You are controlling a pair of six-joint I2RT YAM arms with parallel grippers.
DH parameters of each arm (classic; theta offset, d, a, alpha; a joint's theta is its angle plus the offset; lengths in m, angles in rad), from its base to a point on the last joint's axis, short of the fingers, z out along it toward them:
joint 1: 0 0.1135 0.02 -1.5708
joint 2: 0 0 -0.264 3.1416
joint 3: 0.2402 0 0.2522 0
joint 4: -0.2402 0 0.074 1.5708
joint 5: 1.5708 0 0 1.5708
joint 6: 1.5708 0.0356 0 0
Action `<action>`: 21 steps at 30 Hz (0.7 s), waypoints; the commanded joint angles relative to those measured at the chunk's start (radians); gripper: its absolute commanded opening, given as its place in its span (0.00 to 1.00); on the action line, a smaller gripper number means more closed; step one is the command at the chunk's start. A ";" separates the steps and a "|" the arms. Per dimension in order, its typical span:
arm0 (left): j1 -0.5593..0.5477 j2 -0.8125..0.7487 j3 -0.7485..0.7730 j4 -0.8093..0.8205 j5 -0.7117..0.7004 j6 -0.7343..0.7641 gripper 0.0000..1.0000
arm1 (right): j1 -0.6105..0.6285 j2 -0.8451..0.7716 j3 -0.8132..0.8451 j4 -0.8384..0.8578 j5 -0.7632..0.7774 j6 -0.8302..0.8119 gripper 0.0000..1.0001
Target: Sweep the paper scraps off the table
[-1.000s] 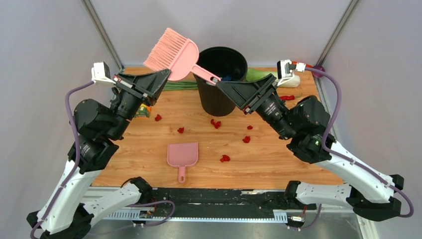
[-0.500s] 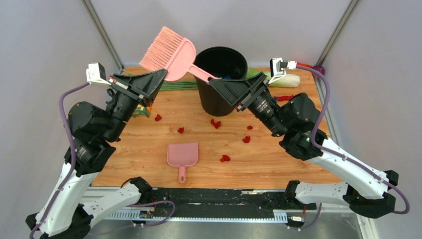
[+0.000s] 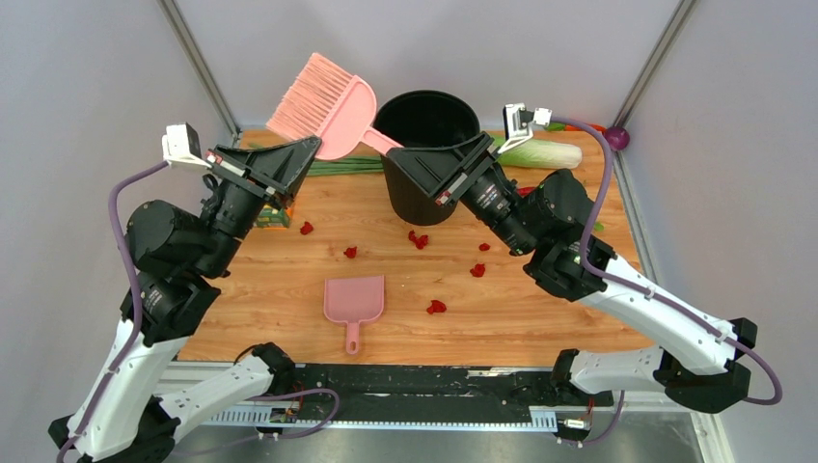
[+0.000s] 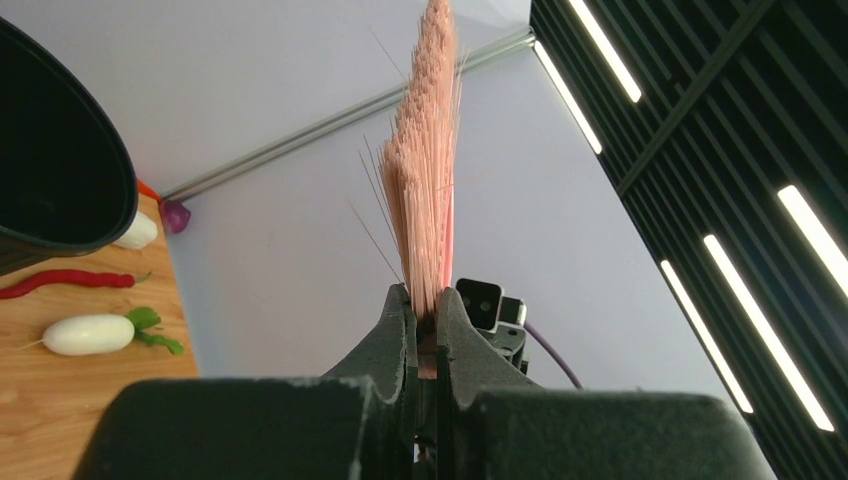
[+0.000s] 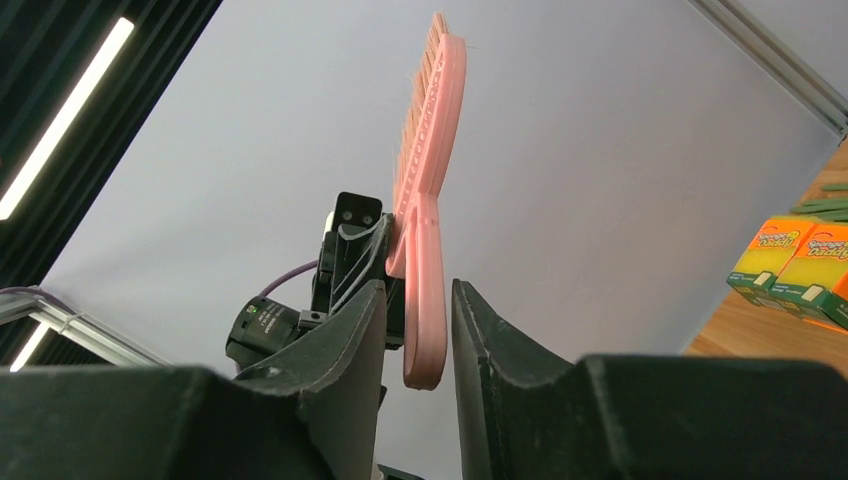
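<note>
— Where is the pink brush point(image 3: 328, 101)?
— It is in the air, in the upper middle of the top view. The left gripper point(image 3: 311, 147) pinches its head tightly. The right gripper point(image 3: 397, 154) has its jaws apart around the handle.
— And the red paper scraps point(image 3: 418, 238)?
— They lie scattered on the table point(image 3: 540, 309), in the centre of the frame, between the black bucket point(image 3: 410, 204) and the pink dustpan point(image 3: 354, 299).

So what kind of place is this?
Likely a robot test booth, not a home: grey walls box in one table, with two robot arms bolted along its near edge.
</note>
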 commanded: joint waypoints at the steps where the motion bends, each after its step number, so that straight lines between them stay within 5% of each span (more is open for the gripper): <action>1: -0.003 -0.020 0.026 0.006 0.007 0.025 0.00 | 0.005 0.004 0.047 0.050 -0.017 0.010 0.31; 11: -0.003 -0.030 0.023 -0.010 0.008 0.031 0.00 | 0.005 -0.010 0.026 0.055 -0.011 0.027 0.18; 17: -0.003 -0.038 0.017 -0.017 0.005 0.039 0.00 | 0.005 -0.010 0.011 0.056 -0.029 0.057 0.01; 21: -0.003 -0.038 0.040 -0.069 -0.026 0.073 0.00 | 0.004 -0.013 -0.014 0.056 -0.047 0.089 0.00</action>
